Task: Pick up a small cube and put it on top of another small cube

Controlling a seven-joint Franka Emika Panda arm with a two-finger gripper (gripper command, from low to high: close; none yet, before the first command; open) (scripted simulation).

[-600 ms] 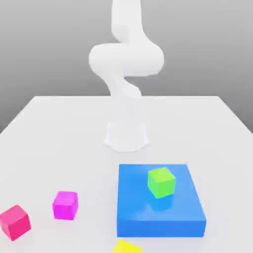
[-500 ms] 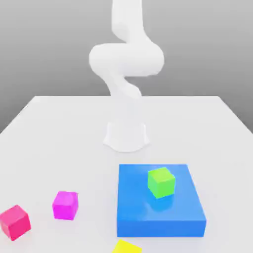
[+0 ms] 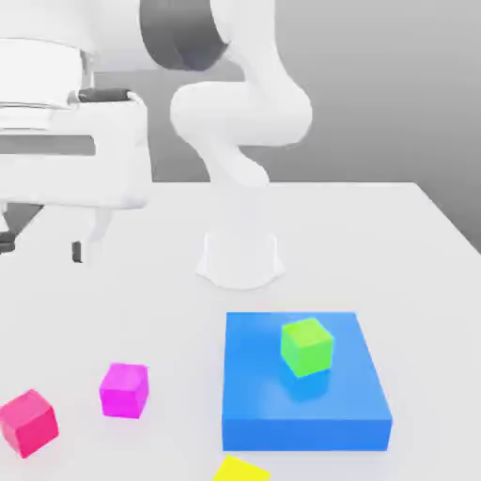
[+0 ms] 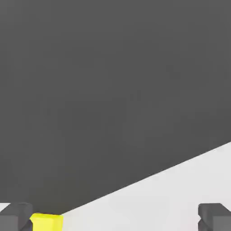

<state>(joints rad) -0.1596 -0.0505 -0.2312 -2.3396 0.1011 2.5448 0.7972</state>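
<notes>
Pincer (image 4: pixel 115 219): fingers spread wide, nothing between them; the hand view adds a yellow cube (image 4: pixel 46 222) beside one fingertip at the table's (image 3: pixel 376 235) edge. Exterior view, cubes: one hot-pink small cube (image 3: pixel 28 422) (near left corner), one magenta cube (image 3: pixel 124 389) just right of it, one green cube (image 3: pixel 307 346) atop one flat blue block (image 3: pixel 305 399).

Simulated tabletop: plain white table (image 3: pixel 395 225), featureless grey backdrop, flat-coloured blocks.

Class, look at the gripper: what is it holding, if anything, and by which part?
Nothing is held. The gripper is open, its fingertips wide apart with nothing between them; the hot-pink cube sits untouched on the table.
</notes>
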